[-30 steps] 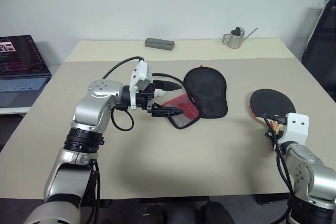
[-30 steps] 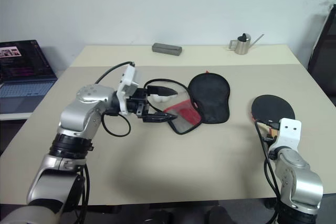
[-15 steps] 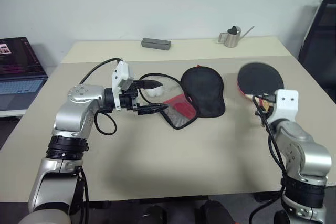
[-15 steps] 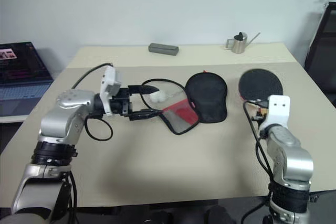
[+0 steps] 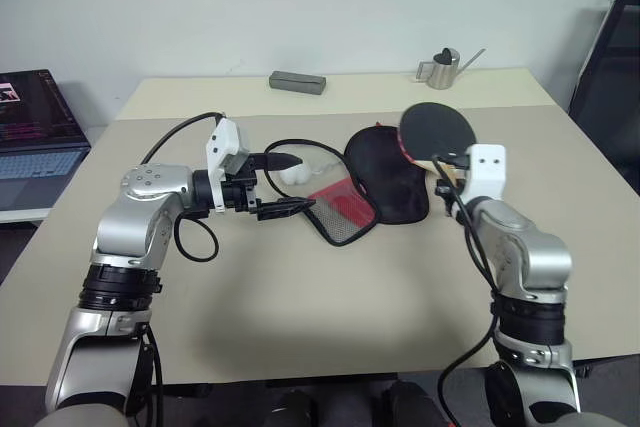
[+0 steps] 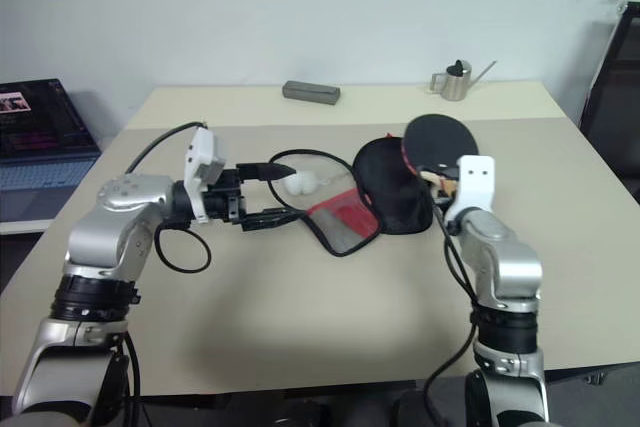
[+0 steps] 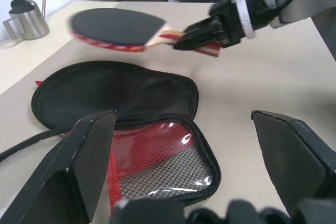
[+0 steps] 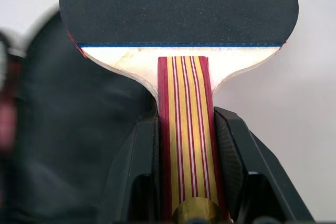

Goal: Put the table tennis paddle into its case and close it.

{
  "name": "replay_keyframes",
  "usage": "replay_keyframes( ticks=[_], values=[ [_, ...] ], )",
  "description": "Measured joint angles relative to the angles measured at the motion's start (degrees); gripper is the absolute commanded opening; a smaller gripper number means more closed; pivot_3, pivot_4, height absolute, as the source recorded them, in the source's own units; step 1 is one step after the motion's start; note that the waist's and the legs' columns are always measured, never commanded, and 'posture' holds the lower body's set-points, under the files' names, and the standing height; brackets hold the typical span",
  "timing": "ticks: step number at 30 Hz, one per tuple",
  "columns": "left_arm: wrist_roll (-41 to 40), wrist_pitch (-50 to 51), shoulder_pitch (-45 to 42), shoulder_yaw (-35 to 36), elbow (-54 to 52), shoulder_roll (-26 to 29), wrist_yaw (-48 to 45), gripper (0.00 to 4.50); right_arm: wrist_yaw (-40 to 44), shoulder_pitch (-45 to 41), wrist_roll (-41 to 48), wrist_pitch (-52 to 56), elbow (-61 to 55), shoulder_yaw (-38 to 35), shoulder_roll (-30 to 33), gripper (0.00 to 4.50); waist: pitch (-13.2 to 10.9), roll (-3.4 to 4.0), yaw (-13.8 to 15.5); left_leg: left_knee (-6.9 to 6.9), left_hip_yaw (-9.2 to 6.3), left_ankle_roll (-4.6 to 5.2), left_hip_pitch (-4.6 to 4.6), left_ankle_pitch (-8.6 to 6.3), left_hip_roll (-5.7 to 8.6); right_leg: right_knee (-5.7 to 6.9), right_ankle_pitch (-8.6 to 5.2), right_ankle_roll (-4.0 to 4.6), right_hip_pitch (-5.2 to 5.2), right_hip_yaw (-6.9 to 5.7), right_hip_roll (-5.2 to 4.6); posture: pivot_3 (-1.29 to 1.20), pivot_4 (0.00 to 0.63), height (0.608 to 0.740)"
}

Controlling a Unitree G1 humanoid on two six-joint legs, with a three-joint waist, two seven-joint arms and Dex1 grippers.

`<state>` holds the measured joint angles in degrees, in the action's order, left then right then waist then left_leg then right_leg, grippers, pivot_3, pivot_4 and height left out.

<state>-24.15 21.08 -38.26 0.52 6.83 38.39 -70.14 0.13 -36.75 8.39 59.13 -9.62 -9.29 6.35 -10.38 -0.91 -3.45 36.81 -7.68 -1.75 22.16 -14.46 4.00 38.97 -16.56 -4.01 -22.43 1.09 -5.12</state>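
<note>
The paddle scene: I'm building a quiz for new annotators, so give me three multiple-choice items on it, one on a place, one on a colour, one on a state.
1. Where is the table tennis paddle?
A. Flat on the table
B. Held in the air beside the case
C. Inside the case

2. What colour is the mesh handle part of the case?
A. Red and black
B. Blue
C. Green

3. How does the left gripper stand?
A. Shut on the case
B. Shut on the paddle
C. Open, holding nothing

Answers:
1 B: the right gripper clamps the striped handle, the blade raised above the table.
2 A: red mesh edged in black shows in the left wrist view.
3 C: its fingers stand wide apart either side of the case.
</note>
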Motion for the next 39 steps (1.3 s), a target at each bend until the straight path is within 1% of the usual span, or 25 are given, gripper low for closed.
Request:
replay_keyframes(
  ticks=[5, 7, 10, 17, 23, 29, 31, 32, 33, 39],
  values=[
    [0.0, 0.0, 0.1, 0.0, 0.0, 0.2, 0.7, 4.5, -0.3, -3.4, 0.0, -1.9, 6.9, 1.3, -3.4, 1.11, 0.0, 0.0, 0.1, 0.02, 0.0, -0.01, 0.13, 0.0, 0.03, -0.02, 0.0, 0.0, -0.1, 0.0, -0.03, 0.0, 0.15, 0.74],
    [0.0, 0.0, 0.1, 0.1, 0.0, 0.2, 0.8, 4.5, -0.4, -4.2, 0.0, -2.9, 10.1, 1.5, -4.6, 1.11, 0.0, 0.0, 0.1, 0.04, 0.0, -0.06, 0.35, 0.03, 0.03, 0.06, 0.01, 0.01, -0.35, 0.0, -0.03, 0.0, 0.15, 0.74],
    [-0.1, 0.0, 0.4, 0.2, -0.2, 0.3, 0.9, 4.5, -0.6, -5.9, -0.5, -6.1, 15.4, 1.6, -5.0, 1.11, 0.0, 0.0, 0.0, 0.11, 0.03, -0.25, 0.75, 0.15, 0.04, 0.15, 0.03, 0.04, -0.8, 0.04, -0.03, 0.0, 0.15, 0.74],
    [-0.2, 0.1, 1.4, 0.6, -0.7, 0.4, 1.1, 4.5, -0.6, -7.2, -1.8, -13.3, 25.2, 2.4, -5.0, 1.11, 0.0, 0.0, -0.3, 0.05, 0.05, -0.26, 0.77, 0.15, 0.04, 0.09, 0.03, 0.04, -0.83, 0.05, -0.03, 0.0, 0.15, 0.74],
    [-0.3, 0.1, 1.6, 0.9, -0.8, 0.4, 1.9, 4.5, -0.5, -7.8, -2.9, -16.4, 28.7, 4.0, -5.0, 1.11, 0.0, 0.0, -0.7, 0.07, 0.05, -0.26, 0.76, 0.15, 0.04, 0.12, 0.03, 0.04, -0.83, 0.05, -0.03, 0.0, 0.15, 0.74],
    [-0.3, 0.1, 1.6, 1.0, -1.0, 0.4, 2.0, 4.5, -0.4, -8.1, -3.2, -16.7, 29.5, 5.0, -5.2, 1.11, 0.0, 0.0, -1.3, 0.08, 0.04, -0.26, 0.76, 0.15, 0.03, 0.13, 0.03, 0.04, -0.83, 0.05, -0.03, 0.0, 0.15, 0.74],
    [-0.3, 0.1, 1.6, 1.0, -1.1, 0.4, 2.0, 4.5, -0.8, -8.2, -3.2, -16.7, 29.5, 4.9, -5.5, 1.81, 0.0, 0.0, -1.4, 0.08, 0.04, -0.26, 0.76, 0.15, 0.03, 0.14, 0.03, 0.04, -0.83, 0.05, -0.03, 0.0, 0.15, 0.74],
    [-0.3, 0.1, 1.6, 1.0, -1.1, 0.4, 2.0, 4.5, -1.2, -8.3, -3.2, -16.7, 29.5, 4.9, -5.7, 1.98, 0.0, 0.0, -1.4, 0.08, 0.04, -0.26, 0.76, 0.15, 0.03, 0.14, 0.04, 0.04, -0.83, 0.05, -0.03, 0.0, 0.15, 0.74],
    [-0.3, 0.1, 1.6, 1.0, -1.1, 0.4, 2.0, 4.5, -1.5, -8.4, -3.2, -16.7, 29.5, 4.9, -5.9, 2.29, 0.0, 0.0, -1.4, 0.08, 0.04, -0.26, 0.76, 0.15, 0.03, 0.14, 0.03, 0.04, -0.83, 0.06, -0.03, 0.0, 0.15, 0.74],
    [-0.3, 0.1, 1.6, 1.0, -1.1, 0.4, 2.0, 4.5, -2.8, -9.6, -3.1, -16.8, 29.1, 4.9, -6.6, 4.42, 0.0, 0.01, -1.4, 0.09, 0.04, -0.26, 0.75, 0.15, 0.03, 0.14, 0.04, 0.04, -0.83, 0.06, -0.03, 0.0, 0.15, 0.74]
  ],
)
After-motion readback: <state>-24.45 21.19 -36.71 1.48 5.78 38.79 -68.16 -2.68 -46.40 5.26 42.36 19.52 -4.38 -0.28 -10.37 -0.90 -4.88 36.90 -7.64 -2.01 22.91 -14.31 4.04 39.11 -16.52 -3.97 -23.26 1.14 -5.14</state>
